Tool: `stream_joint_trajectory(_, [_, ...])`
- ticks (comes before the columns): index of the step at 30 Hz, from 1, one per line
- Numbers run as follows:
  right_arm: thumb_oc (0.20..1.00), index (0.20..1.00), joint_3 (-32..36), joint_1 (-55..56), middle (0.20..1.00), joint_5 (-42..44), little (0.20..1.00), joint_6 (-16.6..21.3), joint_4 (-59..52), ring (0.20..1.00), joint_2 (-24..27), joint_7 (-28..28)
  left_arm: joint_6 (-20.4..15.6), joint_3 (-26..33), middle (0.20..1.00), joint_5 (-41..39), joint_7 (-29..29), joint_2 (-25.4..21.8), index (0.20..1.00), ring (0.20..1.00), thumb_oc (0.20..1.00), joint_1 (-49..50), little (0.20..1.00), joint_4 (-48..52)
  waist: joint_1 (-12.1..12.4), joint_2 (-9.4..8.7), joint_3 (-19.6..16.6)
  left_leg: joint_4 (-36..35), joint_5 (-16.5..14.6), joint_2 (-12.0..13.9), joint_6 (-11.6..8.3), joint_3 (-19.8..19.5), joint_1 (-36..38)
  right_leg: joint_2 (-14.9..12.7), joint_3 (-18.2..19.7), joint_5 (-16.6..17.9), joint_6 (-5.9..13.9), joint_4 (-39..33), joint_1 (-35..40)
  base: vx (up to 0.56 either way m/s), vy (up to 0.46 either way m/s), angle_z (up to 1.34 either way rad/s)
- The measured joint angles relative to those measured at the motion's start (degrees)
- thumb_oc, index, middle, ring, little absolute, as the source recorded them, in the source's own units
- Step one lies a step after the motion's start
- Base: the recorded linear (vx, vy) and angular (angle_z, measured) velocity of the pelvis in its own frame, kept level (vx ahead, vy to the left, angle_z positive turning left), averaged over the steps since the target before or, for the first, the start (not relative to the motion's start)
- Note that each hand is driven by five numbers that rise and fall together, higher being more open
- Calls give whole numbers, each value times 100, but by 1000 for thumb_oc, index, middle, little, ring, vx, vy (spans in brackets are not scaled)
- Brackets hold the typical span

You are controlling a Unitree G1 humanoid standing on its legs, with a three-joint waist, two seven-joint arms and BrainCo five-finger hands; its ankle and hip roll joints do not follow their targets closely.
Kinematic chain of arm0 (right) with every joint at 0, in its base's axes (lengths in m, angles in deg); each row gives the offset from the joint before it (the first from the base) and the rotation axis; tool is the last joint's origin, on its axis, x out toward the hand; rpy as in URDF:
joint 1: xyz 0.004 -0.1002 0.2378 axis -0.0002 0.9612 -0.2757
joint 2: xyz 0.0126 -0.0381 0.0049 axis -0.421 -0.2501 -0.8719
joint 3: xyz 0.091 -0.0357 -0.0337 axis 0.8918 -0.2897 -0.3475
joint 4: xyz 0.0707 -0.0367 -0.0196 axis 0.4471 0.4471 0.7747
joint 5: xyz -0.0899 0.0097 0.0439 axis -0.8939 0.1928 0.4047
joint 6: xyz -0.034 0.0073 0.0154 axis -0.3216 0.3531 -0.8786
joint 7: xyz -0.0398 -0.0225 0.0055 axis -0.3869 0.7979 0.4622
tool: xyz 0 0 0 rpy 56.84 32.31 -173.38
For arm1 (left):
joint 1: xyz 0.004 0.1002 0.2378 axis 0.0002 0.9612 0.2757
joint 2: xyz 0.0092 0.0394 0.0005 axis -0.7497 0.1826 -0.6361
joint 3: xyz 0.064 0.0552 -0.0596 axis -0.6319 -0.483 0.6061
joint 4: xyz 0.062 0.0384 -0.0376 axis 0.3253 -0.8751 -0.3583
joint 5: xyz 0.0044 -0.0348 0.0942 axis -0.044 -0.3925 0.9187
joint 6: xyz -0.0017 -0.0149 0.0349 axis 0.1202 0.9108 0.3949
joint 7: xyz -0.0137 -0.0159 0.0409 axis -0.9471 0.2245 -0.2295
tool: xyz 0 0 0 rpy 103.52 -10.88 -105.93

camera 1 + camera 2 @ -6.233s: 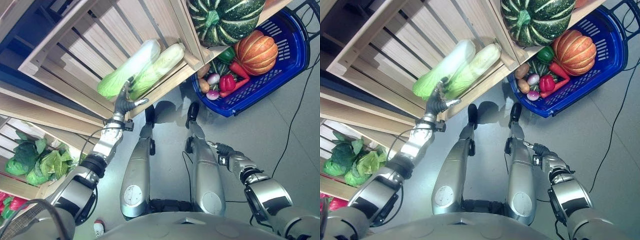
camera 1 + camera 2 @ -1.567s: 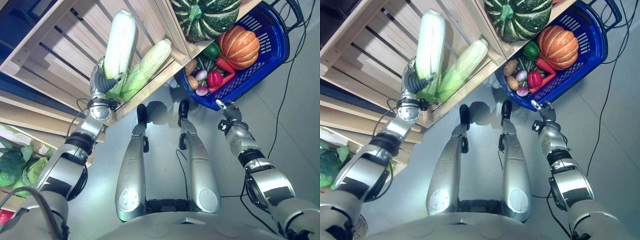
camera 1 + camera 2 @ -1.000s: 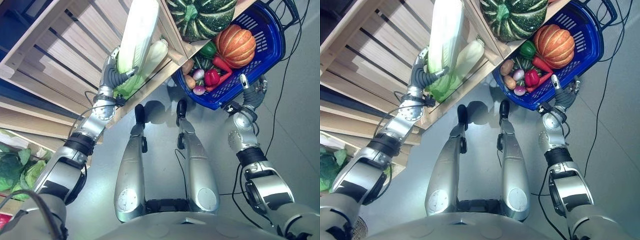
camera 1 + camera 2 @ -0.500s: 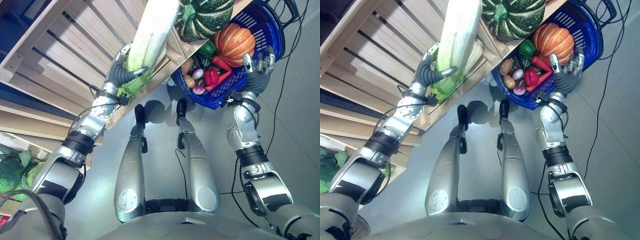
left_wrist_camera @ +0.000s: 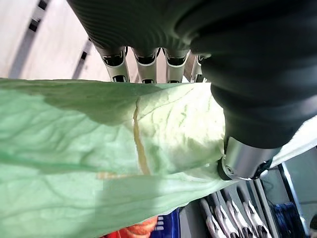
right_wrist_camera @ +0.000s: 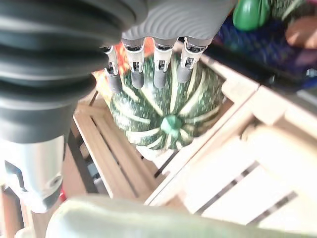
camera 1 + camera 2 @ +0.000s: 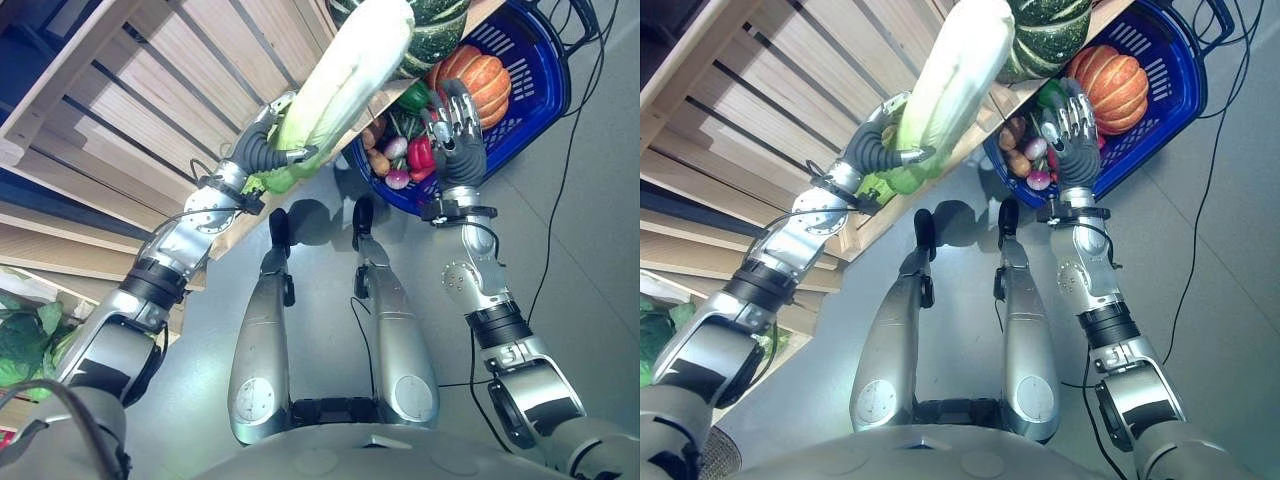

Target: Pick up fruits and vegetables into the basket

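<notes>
The left hand (image 7: 262, 152) has its fingers (image 5: 140, 64) and thumb curled round the leafy green end of a long pale cabbage (image 7: 345, 82). The cabbage is lifted clear of the wooden shelf (image 7: 150, 90) and tilts up toward the blue basket (image 7: 535, 85), its white stalk end lying across the front of the striped green pumpkin (image 7: 1055, 35) that sits on the shelf corner next to the basket.

The right hand (image 7: 458, 135) is raised in front of the basket's near rim, fingers (image 6: 161, 72) straight and slightly spread, holding nothing. Seen from its wrist, the fingers point at the green pumpkin without touching it.

The basket stands on the grey floor (image 7: 590, 250) just beside the shelf. Inside the basket: an orange pumpkin (image 7: 485, 75) toward the far side, a red pepper (image 7: 420, 152) and a green pepper (image 7: 412, 97) near the middle, and small brown and purple-white roots (image 7: 385, 162) at the end closest to the shelf. Part of these lies behind the right hand.

Leafy green vegetables (image 7: 30, 345) lie on a lower shelf level, well apart from the basket.
</notes>
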Motion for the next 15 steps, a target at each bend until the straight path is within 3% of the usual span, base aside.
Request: stream_joint_trajectory(15, [1000,1000,-287,-156,1000,296,1000,-203,-326,1000,113,319,276,-339,200,45,-844,-220,200,200,200,-349,200,367,-2,-1,0,-40,14,0,-18,-2,-2,1,-12,-1,1,-30,-3,0,0,0])
